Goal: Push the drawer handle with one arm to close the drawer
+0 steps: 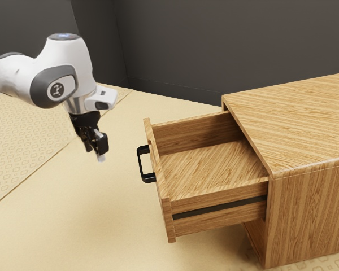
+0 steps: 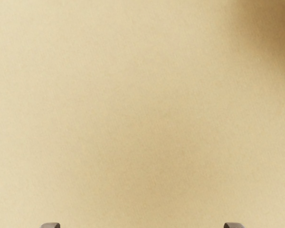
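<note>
Gripper (image 1: 95,153) fingers stand wide apart with nothing between them; in the wrist view both fingertips (image 2: 50,225) show, well separated. It hangs above the pale tabletop (image 1: 73,220), pointing down, touching nothing.

The likeliest trouble is a poor meeting with the handle (image 1: 140,164). Because the fingers are spread, one could slip into the gap behind the black bar, or pass beside it while the other strikes, so that the push lands off centre. A push off centre could twist the drawer (image 1: 209,164) in its runners and make it bind before it closes. Height is another risk: the fingertips look roughly level with the handle's upper part, though depth is hard to judge, and an advance made too high might ride over the drawer's front panel (image 1: 162,192) and into the open box. Coming too low, the hand could scrape the tabletop. Bringing the fingers together and lining them up with the bar would probably lessen most of these risks. Stopping early would leave a gap, since the drawer is pulled far out of the cabinet (image 1: 299,124) and needs a long, straight push.

As for where things lie, the handle is on the outer face of the front panel, toward the exterior view's right from the gripper, near but apart from it. The drawer extends beyond the handle, back into the cabinet.
</note>
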You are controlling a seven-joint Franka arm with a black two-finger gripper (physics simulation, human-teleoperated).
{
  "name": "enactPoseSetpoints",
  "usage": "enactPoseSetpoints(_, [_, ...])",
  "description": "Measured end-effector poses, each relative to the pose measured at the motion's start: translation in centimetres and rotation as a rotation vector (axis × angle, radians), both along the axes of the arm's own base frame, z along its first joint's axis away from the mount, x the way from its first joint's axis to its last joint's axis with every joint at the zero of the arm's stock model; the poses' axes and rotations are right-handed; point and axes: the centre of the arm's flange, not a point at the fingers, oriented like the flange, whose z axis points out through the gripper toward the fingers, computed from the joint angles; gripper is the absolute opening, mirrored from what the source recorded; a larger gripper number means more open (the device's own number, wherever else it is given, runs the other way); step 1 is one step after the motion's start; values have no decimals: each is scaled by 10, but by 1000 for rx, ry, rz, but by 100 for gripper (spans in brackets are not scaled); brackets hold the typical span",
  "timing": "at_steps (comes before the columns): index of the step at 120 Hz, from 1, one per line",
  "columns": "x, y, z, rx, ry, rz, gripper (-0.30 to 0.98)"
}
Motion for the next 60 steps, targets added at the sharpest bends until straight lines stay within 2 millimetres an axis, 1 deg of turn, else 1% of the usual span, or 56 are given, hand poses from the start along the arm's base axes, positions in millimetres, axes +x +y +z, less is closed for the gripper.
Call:
enactPoseSetpoints(3, [2,-4,0,-1,-10,-26,42])
enactPoseSetpoints(11, [8,-23,-3,7,-25,-101,35])
enactPoseSetpoints(21, [27,-40,-9,12,-34,-157,26])
enactPoseSetpoints(26, [31,-48,-10,7,-39,-181,22])
enactPoseSetpoints(33, [25,-63,1,-4,-50,-227,18])
enactPoseSetpoints(38, [17,-70,5,-17,-42,-248,16])
enactPoseSetpoints(42, [6,-72,5,-30,-28,-257,15])
enactPoseSetpoints(47, [-2,-74,4,-40,-14,-267,13])
enactPoseSetpoints(55, [-4,-81,-1,-55,5,-281,12])
enactPoseSetpoints(60, [-6,-93,0,-60,2,-306,11])
